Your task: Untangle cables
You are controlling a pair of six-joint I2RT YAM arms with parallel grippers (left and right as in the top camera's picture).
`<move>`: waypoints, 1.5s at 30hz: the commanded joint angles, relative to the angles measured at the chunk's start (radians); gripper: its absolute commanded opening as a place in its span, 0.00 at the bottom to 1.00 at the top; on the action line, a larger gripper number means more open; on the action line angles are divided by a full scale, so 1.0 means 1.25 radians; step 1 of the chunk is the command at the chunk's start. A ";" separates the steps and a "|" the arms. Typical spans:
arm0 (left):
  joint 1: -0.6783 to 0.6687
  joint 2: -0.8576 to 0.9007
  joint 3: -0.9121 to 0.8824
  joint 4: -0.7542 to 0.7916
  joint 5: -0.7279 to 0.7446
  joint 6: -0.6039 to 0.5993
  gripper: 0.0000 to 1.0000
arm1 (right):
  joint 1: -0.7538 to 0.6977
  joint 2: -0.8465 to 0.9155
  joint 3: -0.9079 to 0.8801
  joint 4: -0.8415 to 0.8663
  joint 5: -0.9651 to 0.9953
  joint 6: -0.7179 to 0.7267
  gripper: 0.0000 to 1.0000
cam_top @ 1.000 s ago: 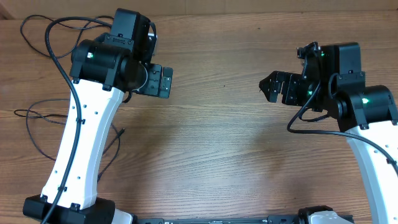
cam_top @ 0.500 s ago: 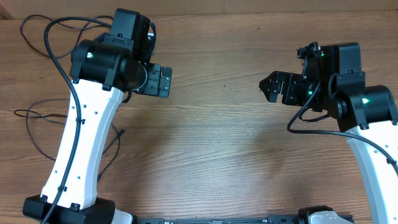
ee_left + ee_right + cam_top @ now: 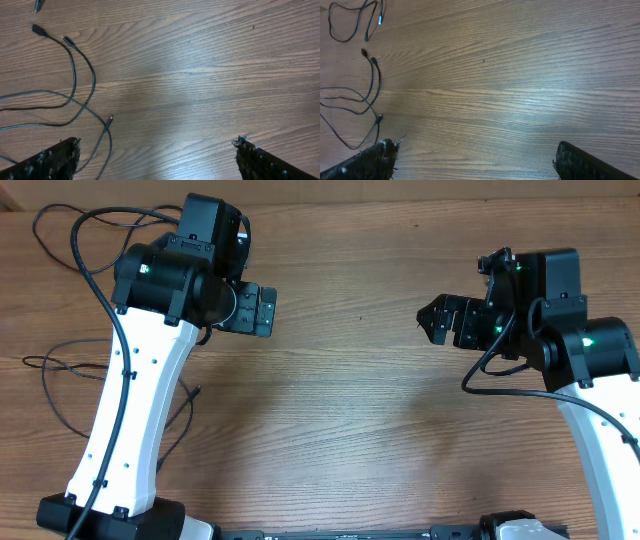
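Note:
The cables (image 3: 40, 360) are thin black cords lying loose on the wooden table at the far left, partly under my left arm, with one plug end (image 3: 197, 390) beside that arm. In the left wrist view two cords (image 3: 94, 80) curve down the left side and cross, and their small plugs lie apart. They also show at the left edge of the right wrist view as cables (image 3: 379, 80). My left gripper (image 3: 262, 311) (image 3: 157, 145) hangs open over bare wood just right of the cords. Far from them at the right, my right gripper (image 3: 437, 320) (image 3: 477, 147) is open too.
A thicker black cable (image 3: 95, 290) fixed to my left arm runs down along the arm's white body. The wooden table (image 3: 340, 410) lies bare between the two arms. Both arm bases stand at the front edge.

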State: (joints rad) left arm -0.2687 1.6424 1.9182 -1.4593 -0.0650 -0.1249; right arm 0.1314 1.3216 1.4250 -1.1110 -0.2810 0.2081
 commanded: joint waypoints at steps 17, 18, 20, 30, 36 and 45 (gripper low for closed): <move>0.000 -0.078 0.011 0.040 -0.016 -0.008 1.00 | -0.002 0.004 0.013 0.002 0.009 0.001 1.00; 0.000 -0.098 0.004 0.055 -0.016 -0.008 1.00 | -0.002 0.004 0.013 0.002 0.009 0.001 1.00; 0.000 -0.125 -0.011 0.078 -0.015 -0.008 1.00 | -0.002 0.004 0.013 0.002 0.009 0.001 1.00; 0.000 -0.390 -0.308 0.296 -0.011 -0.008 1.00 | -0.002 0.004 0.013 0.002 0.009 0.001 1.00; 0.000 -0.587 -0.593 0.526 -0.010 -0.008 1.00 | -0.002 0.004 0.013 0.002 0.009 0.001 1.00; 0.000 -0.847 -0.984 0.925 -0.010 -0.008 1.00 | -0.002 0.004 0.013 0.002 0.009 0.001 1.00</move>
State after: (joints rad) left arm -0.2687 0.6544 0.7887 -0.4118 -0.0723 -0.1276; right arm 0.1314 1.3239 1.4250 -1.1122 -0.2802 0.2089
